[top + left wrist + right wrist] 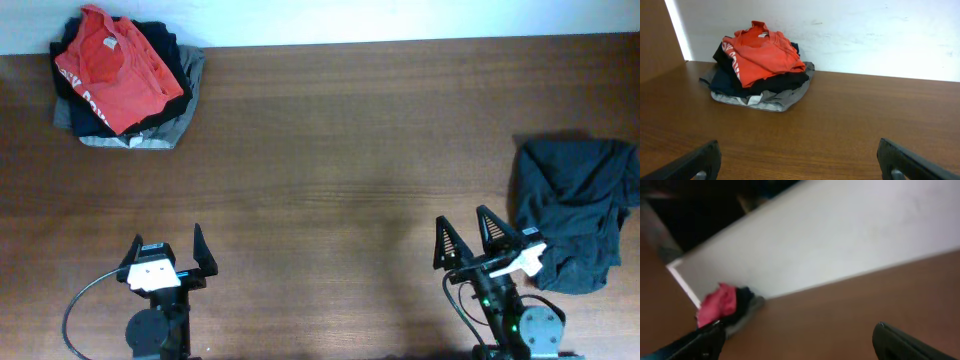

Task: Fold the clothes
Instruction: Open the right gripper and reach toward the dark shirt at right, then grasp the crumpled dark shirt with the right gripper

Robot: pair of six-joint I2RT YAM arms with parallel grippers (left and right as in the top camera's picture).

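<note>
The clothes, a dark charcoal, almost black, wrinkly garment, lie crumpled at the table's right edge in the overhead view. My right gripper is open and empty, just left of the garment and apart from it. My left gripper is open and empty near the front left, far from it. The garment is out of view in both wrist views. In the left wrist view my open fingers frame bare table; the right wrist view shows its open fingers too, blurred.
A pile of folded clothes with a red T-shirt on top of a grey garment sits at the back left corner; it also shows in the left wrist view and the right wrist view. A white wall runs behind the table.
</note>
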